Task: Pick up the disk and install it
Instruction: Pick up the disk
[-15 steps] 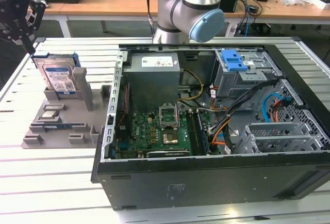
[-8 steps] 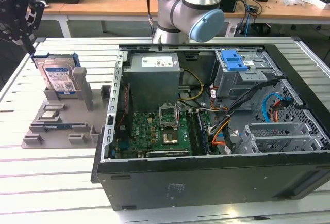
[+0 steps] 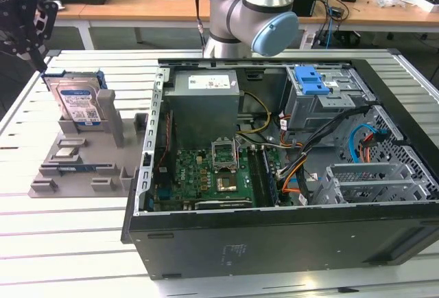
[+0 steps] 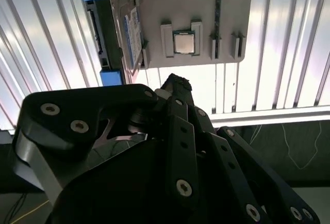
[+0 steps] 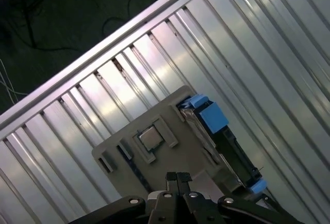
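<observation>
The disk (image 3: 79, 102) stands on edge in a slot at the back of a grey holder plate (image 3: 82, 167) at the exterior view's left. It is silver with a white-and-blue label and blue side rails. My gripper (image 3: 33, 54) hangs above and just beyond it, toward the table's far left corner, touching nothing. Both wrist views look down past the black fingers onto the disk (image 4: 129, 33) (image 5: 216, 136) in the holder (image 4: 206, 7) (image 5: 170, 110). The fingertips (image 5: 172, 176) sit pressed together with nothing between them.
An open computer case (image 3: 274, 236) fills the table's middle and right. Inside are a motherboard (image 3: 206, 174), a grey metal box (image 3: 204, 102) and a drive cage with a blue latch (image 3: 322, 92). A small square chip (image 3: 66, 152) lies on the holder. The arm's base (image 3: 254, 9) rises behind the case.
</observation>
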Robot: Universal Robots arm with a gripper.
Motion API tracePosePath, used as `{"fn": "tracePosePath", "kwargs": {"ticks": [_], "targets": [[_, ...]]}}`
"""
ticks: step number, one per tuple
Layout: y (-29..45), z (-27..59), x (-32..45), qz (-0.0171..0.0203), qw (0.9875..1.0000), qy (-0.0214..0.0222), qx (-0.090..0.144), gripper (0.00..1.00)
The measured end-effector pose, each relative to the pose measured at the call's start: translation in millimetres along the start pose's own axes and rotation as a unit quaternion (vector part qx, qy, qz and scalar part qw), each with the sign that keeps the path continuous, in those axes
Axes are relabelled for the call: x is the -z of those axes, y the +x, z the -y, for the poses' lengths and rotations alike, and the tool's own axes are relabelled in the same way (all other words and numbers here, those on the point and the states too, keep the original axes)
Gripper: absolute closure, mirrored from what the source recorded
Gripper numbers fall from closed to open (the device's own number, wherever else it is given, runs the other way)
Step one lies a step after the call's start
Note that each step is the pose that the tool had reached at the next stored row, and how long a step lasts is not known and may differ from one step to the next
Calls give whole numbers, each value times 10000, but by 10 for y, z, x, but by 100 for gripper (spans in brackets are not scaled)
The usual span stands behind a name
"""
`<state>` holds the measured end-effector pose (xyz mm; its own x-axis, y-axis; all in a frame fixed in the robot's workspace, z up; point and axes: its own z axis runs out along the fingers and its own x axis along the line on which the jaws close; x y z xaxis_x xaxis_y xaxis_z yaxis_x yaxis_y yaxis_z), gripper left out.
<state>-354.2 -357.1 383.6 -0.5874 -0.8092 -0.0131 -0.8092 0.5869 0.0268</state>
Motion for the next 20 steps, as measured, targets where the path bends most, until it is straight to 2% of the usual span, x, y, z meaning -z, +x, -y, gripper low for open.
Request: {"fn": "tracePosePath", "kwargs": {"ticks": [6,11,16,20], "targets": [[0,0,0,-9,9997,-1,242,90],[0,0,0,-18,9989,-2,474,90],[0,0,0,-29,9976,-2,698,90],[0,0,0,-42,9952,-1,979,90]]}}
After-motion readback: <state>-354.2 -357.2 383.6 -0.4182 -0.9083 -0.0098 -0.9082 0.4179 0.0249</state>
